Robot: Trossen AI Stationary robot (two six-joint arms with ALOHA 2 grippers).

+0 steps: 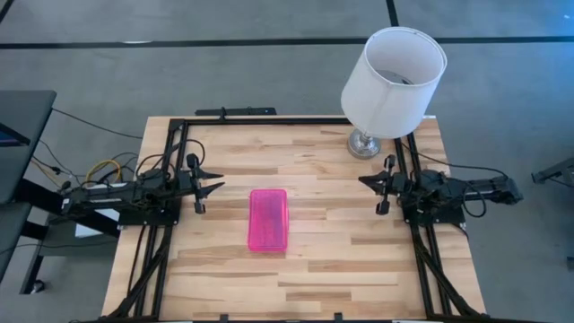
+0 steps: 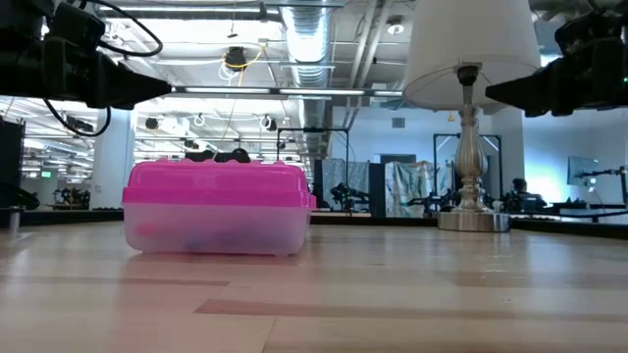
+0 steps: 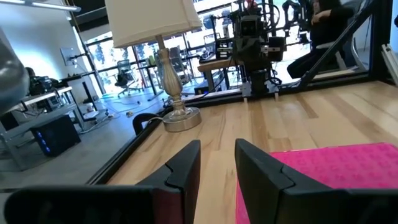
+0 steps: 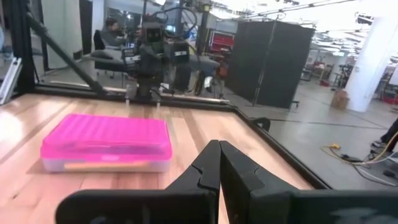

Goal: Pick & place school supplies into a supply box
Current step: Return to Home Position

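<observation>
As arms [image 1: 117,193] hang level: L end effector [image 1: 220,179] open, R end effector [image 1: 364,180] closed.

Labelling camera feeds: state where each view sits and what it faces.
High view: overhead, straight down on table, left gripper, right gripper, supply box, lamp.
Low view: table height, supply box side-on; arms above.
Left wrist: past its open fingers, toward right arm.
Right wrist: past its shut fingers, toward left arm.
All four share the supply box.
</observation>
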